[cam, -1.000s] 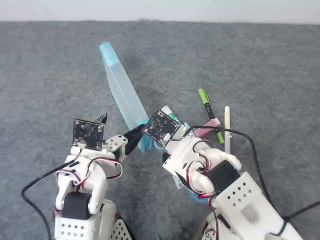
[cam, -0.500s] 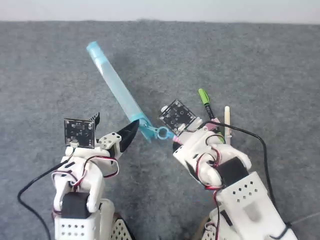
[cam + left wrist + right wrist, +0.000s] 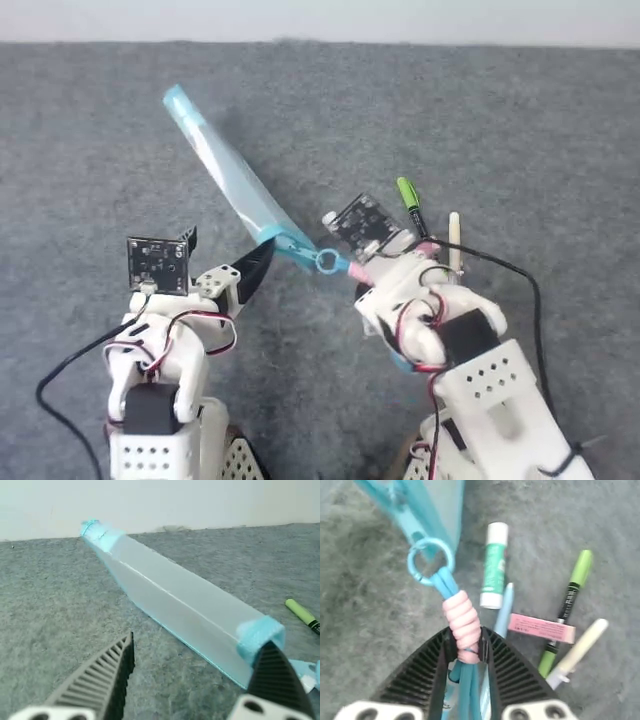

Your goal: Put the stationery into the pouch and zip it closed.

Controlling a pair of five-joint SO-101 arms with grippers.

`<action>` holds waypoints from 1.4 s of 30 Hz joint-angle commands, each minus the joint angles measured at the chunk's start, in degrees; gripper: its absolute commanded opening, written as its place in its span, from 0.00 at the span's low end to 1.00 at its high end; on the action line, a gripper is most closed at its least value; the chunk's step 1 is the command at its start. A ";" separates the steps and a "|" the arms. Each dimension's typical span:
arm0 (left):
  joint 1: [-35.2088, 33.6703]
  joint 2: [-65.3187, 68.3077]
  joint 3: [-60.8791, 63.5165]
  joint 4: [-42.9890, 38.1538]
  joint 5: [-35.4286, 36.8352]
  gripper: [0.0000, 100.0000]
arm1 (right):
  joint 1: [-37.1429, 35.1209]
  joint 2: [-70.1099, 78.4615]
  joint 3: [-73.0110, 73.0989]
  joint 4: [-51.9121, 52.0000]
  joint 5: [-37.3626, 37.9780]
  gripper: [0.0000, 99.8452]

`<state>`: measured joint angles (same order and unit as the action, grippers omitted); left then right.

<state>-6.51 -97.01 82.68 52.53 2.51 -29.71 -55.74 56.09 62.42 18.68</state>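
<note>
At the right tool [image 3: 466, 637]: clamped narrow on the pink-wrapped pull cord [image 3: 462, 617], whose ring [image 3: 430, 560] joins the zip.
Pouch [image 3: 232, 180]: its long axis runs from that ring away toward the far left of the counter [image 3: 520, 120].
Left tool [image 3: 197, 645]: spread wide, one finger touching the pouch's near corner.
Stationery: glue stick [image 3: 494, 565], eraser [image 3: 541, 628] and marker [image 3: 568, 597] lie outside the pouch, just beside the right tool.
Judgement: the zip likely travels along that axis, so the left tool, being nearer, should brace the corner.
</note>
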 commanded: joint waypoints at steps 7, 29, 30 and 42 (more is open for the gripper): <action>4.04 0.53 1.80 -1.67 0.62 0.34 | -4.70 -0.75 0.70 1.54 -0.53 0.04; 4.22 0.53 4.97 -6.59 0.53 0.34 | -19.47 -1.54 -15.38 13.23 2.29 0.01; 4.22 0.53 4.97 -6.59 0.53 0.34 | -20.09 -1.54 -15.38 13.49 2.46 0.01; -0.44 0.79 4.88 -9.05 0.53 0.34 | -10.24 -5.93 -18.29 18.51 6.15 0.01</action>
<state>-3.52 -97.89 88.40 46.29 2.86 -41.76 -58.64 42.55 77.98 22.81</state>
